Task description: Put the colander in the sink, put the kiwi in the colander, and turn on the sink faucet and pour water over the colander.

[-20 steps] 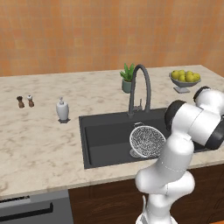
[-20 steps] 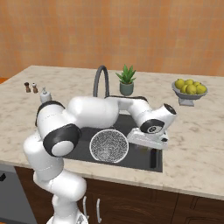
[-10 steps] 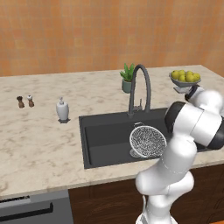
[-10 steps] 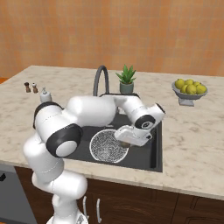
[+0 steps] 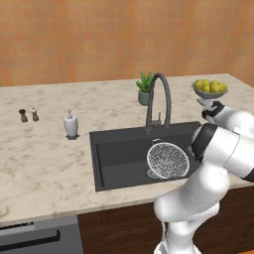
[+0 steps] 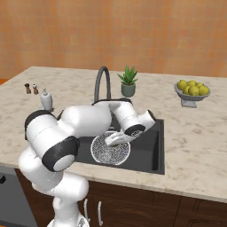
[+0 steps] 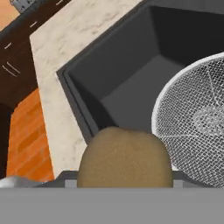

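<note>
colander sat in the sink near the drain, pincer hung right over its rim, clamped on the kiwi, faucet arched behind, fruit bowl off on the counter

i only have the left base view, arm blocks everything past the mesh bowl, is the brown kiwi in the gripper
Observer: Yes. The hand view shows the small brown oval kiwi sitting right at the fingertips.
Operator: where's the gripper then
Observer: In the right base view the gripper hangs over the round silver-white mesh colander.
Operator: colander properly in the sink?
Observer: Yes, it lies inside the dark charcoal rectangular sink, near the front wall.
Operator: water on?
Observer: No stream shows from the dark gooseneck faucet.
</note>
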